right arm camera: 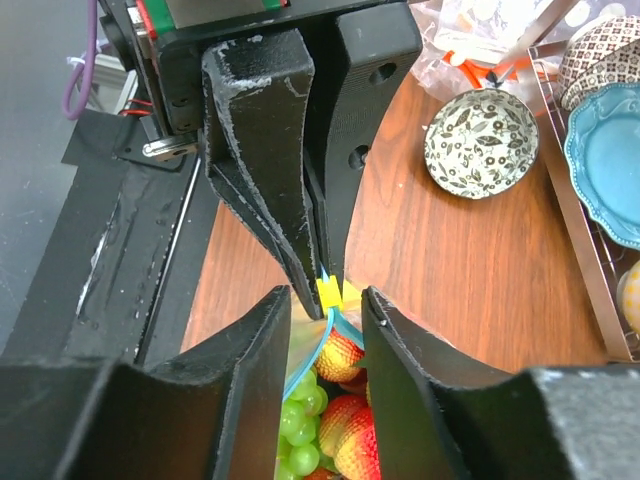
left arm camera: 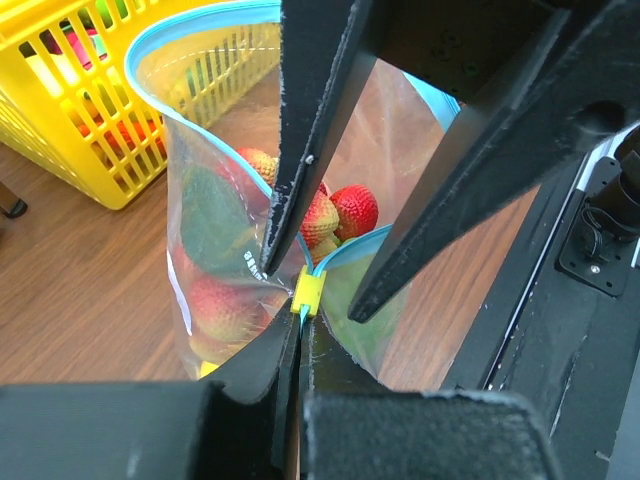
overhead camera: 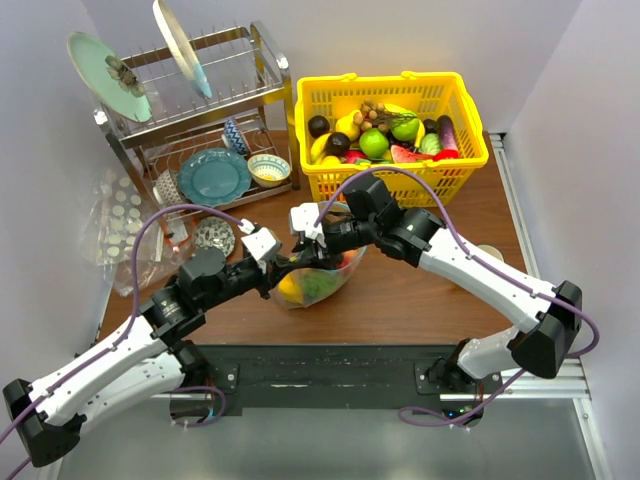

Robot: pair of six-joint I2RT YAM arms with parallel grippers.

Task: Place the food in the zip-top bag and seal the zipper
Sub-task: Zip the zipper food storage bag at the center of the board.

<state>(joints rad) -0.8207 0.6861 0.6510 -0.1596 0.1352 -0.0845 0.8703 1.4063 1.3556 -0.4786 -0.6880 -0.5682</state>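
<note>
The clear zip-top bag [overhead camera: 325, 282] stands on the table between both arms with its mouth wide. Its teal zipper [left arm camera: 190, 22] carries a yellow slider [left arm camera: 308, 290] at one end. Inside lies food: red-yellow strawberries [left arm camera: 352, 208] and green grapes [right arm camera: 305, 420]. My left gripper [left arm camera: 300, 325] is shut on the zipper strip just behind the slider. My right gripper [right arm camera: 325, 300] comes from the opposite side, its jaws apart and straddling the bag's mouth right at the slider, one finger [right arm camera: 250, 380] on each side of the strip. From above, the grippers meet over the bag's left end [overhead camera: 290, 250].
A yellow basket [overhead camera: 330, 180] with more toy food stands behind the bag. At back left, a metal dish rack [overhead camera: 200, 130] holds plates and bowls. A small patterned bowl [right arm camera: 488, 130] and crinkled dotted plastic [overhead camera: 125, 225] lie left of the bag.
</note>
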